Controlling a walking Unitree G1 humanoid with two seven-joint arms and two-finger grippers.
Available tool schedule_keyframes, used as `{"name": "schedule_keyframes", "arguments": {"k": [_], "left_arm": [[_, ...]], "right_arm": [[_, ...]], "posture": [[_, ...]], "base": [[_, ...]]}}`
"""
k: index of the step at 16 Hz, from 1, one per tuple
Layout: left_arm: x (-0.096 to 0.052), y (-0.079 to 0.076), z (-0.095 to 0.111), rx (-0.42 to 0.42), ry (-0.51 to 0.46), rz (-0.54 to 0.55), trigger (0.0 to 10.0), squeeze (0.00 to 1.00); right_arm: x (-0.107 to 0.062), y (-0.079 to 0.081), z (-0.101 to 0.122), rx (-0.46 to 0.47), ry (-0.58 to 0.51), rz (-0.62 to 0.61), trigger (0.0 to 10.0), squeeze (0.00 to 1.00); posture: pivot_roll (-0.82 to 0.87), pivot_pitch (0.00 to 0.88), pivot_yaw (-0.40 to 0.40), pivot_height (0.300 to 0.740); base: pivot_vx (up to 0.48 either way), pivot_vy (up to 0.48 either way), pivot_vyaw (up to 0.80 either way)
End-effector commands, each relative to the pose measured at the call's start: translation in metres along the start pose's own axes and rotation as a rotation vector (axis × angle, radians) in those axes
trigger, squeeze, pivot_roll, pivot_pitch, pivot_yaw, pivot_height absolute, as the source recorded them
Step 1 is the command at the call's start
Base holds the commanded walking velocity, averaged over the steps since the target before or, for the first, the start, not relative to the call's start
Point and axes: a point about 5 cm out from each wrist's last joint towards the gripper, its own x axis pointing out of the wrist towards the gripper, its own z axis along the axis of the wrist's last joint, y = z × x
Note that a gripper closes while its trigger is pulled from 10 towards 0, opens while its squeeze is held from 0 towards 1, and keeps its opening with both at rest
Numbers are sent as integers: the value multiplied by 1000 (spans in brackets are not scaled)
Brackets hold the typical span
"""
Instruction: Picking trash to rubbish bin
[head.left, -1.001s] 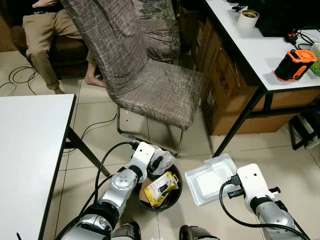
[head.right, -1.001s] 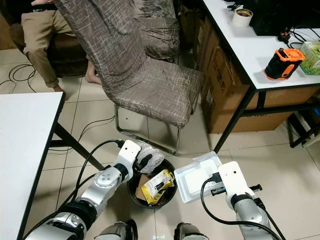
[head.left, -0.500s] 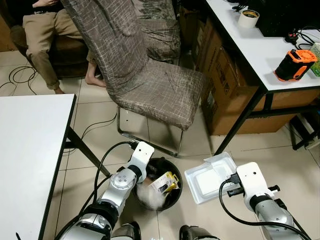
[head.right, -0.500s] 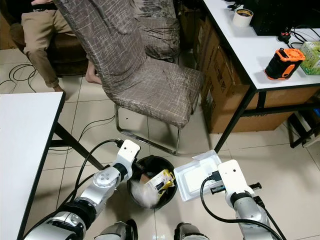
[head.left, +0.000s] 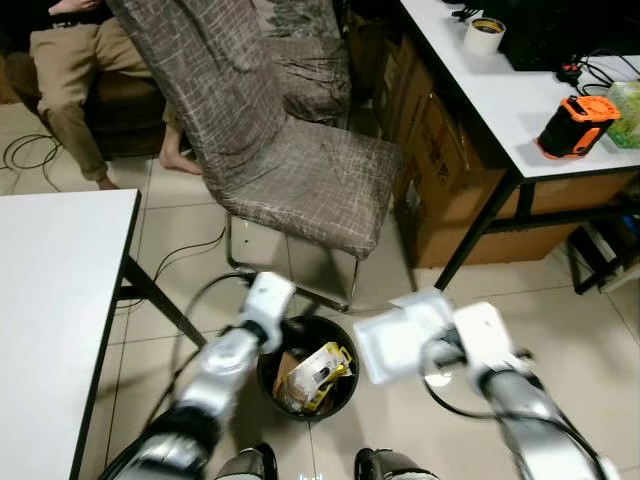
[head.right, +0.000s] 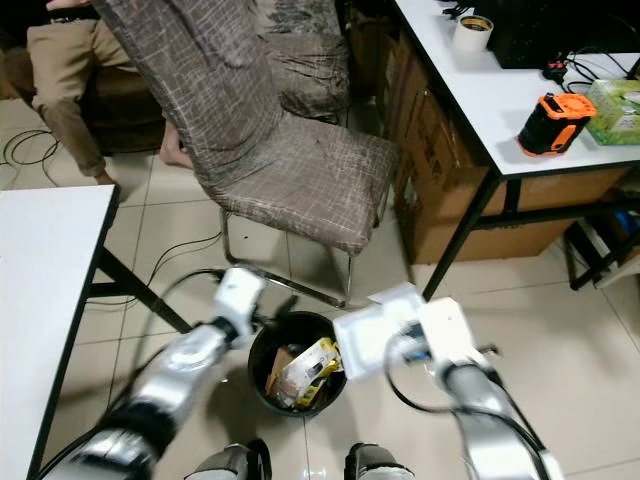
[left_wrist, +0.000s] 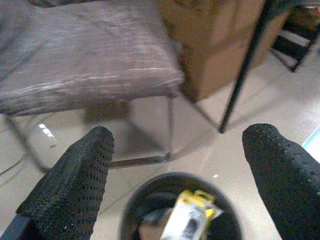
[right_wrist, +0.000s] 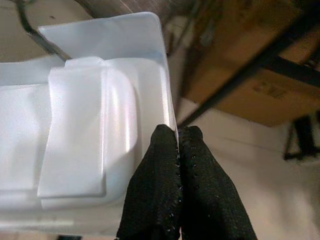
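Note:
A black round rubbish bin (head.left: 310, 323) stands on the tiled floor in front of me, with a yellow packet (head.left: 322, 367) and other trash inside. My left gripper (left_wrist: 180, 135) hangs open and empty over the bin's far left rim. Its arm (head.left: 240, 345) is blurred. My right gripper (right_wrist: 178, 132) is shut on the edge of a white foam tray (head.left: 398, 325). It holds the tray off the floor just right of the bin, and that arm is blurred too.
A chair with a brown patterned cover (head.left: 300, 180) stands just beyond the bin. A white table (head.left: 50, 290) is at my left. A white desk (head.left: 500, 90) with cardboard boxes (head.left: 440, 180) under it is at my right. A person (head.left: 70, 60) sits at the far left.
The crumpled bag has dropped from my left gripper into the bin. My right gripper has carried the foam tray left, nearer the bin. The camera has shifted slightly.

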Motion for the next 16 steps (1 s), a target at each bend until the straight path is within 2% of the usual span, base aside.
{"name": "schedule_keyframes", "arguments": {"k": [1, 2, 4, 5, 6, 9, 11, 15, 16], "left_arm": [[-11, 5, -5, 6, 7, 4, 10000, 0], [-22, 10, -7, 31, 8, 10, 10000, 0], [-70, 29, -7, 78, 45, 23, 10000, 0], [-85, 31, -3, 100, 51, 6, 10000, 0], [-107, 29, 9, 111, 42, -33, 10000, 0], [-139, 20, 32, 92, 33, -93, 10000, 0], [-153, 10, 48, 77, 41, -136, 10000, 0], [-158, 1, 56, 65, 66, -201, 10000, 0], [-158, 0, 57, 57, 71, -205, 10000, 0]], "right_arm": [[6, 6, -5, 2, 16, 24, 10000, 0], [14, 9, -2, -3, 14, 33, 10000, 0], [45, 21, 14, 14, 11, 52, 10000, 0], [54, 27, 18, 32, 18, 72, 10000, 0], [65, 36, 24, 56, 25, 108, 10000, 0], [78, 55, 43, 72, 15, 174, 10000, 0], [83, 67, 59, 3, -12, 230, 10000, 0], [84, 74, 59, -62, 0, 262, 10000, 0], [84, 74, 58, -60, 2, 265, 10000, 322]], "posture": [[-60, 178, -10, 740], [-27, 183, -24, 740], [36, 190, -50, 740], [55, 192, -55, 740], [95, 196, -68, 740], [152, 206, -79, 740], [173, 212, -78, 740], [173, 214, -70, 740], [174, 214, -67, 740]], "base": [[0, 0, 0], [0, 0, 0], [0, 0, 0], [0, 0, 0], [0, 0, 0], [0, 0, 0], [0, 0, 0], [0, 0, 0], [0, 0, 0]]}}
